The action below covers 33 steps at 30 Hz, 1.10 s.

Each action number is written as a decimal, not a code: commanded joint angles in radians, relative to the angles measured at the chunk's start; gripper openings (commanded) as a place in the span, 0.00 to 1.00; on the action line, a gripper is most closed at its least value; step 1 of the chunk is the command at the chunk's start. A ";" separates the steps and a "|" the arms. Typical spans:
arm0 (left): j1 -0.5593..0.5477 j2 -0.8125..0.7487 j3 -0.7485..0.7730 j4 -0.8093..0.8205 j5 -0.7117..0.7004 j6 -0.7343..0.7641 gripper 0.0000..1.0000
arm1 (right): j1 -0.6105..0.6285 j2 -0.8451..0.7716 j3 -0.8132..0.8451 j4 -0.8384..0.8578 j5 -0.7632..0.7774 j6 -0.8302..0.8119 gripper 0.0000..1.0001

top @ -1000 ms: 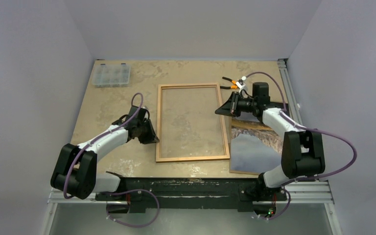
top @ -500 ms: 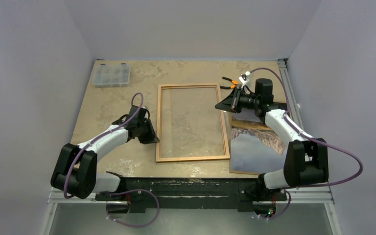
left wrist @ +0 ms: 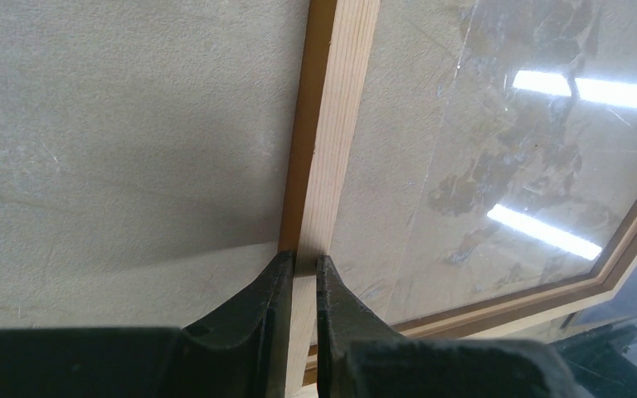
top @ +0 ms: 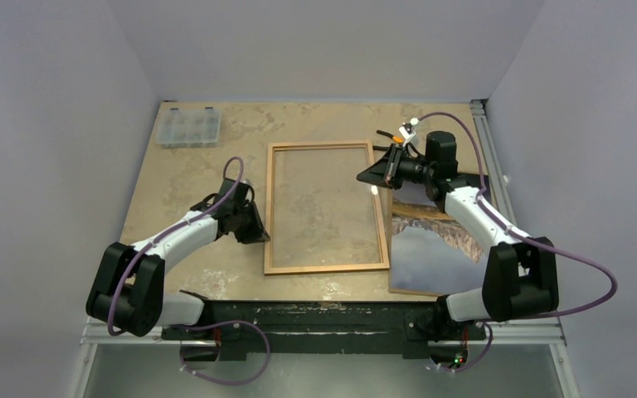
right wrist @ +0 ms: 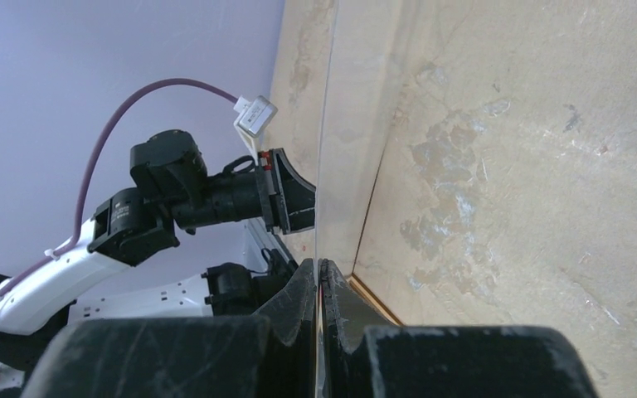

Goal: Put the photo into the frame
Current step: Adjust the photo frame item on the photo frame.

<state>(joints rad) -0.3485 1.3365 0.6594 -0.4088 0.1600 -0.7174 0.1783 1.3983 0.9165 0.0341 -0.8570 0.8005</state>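
Note:
The frame (top: 325, 267) of light wood lies flat in the middle of the table, a clear pane in it. My left gripper (top: 259, 235) is shut on its left moulding; the left wrist view shows the fingers (left wrist: 275, 286) pinching the wooden strip (left wrist: 336, 124). The photo (top: 431, 249), mountain side up, lies right of the frame. My right gripper (top: 367, 176) hovers over the frame's right moulding at the far end. In the right wrist view it (right wrist: 318, 264) is shut on a thin glossy sheet seen edge-on (right wrist: 325, 149), apparently the frame's clear pane.
A clear plastic organiser box (top: 188, 127) sits at the back left. Orange-handled pliers (top: 394, 138) lie at the back right, close behind my right gripper. A brown panel edge (top: 415, 291) shows under the photo's near side. A metal rail (top: 488, 157) runs along the table's right edge.
My right gripper has risen, still over the frame's right moulding. The left arm and the frame have not moved.

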 commanded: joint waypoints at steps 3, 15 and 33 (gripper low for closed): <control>-0.018 0.055 -0.032 -0.049 -0.079 0.027 0.09 | 0.024 -0.058 0.058 0.075 0.013 0.036 0.00; -0.020 0.057 -0.030 -0.053 -0.080 0.027 0.09 | 0.063 -0.044 0.070 0.099 0.022 0.038 0.00; -0.020 0.058 -0.030 -0.054 -0.082 0.027 0.09 | 0.078 0.013 0.056 0.131 0.044 0.033 0.00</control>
<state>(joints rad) -0.3504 1.3399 0.6640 -0.4141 0.1570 -0.7174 0.2459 1.4090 0.9337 0.0925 -0.8188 0.8307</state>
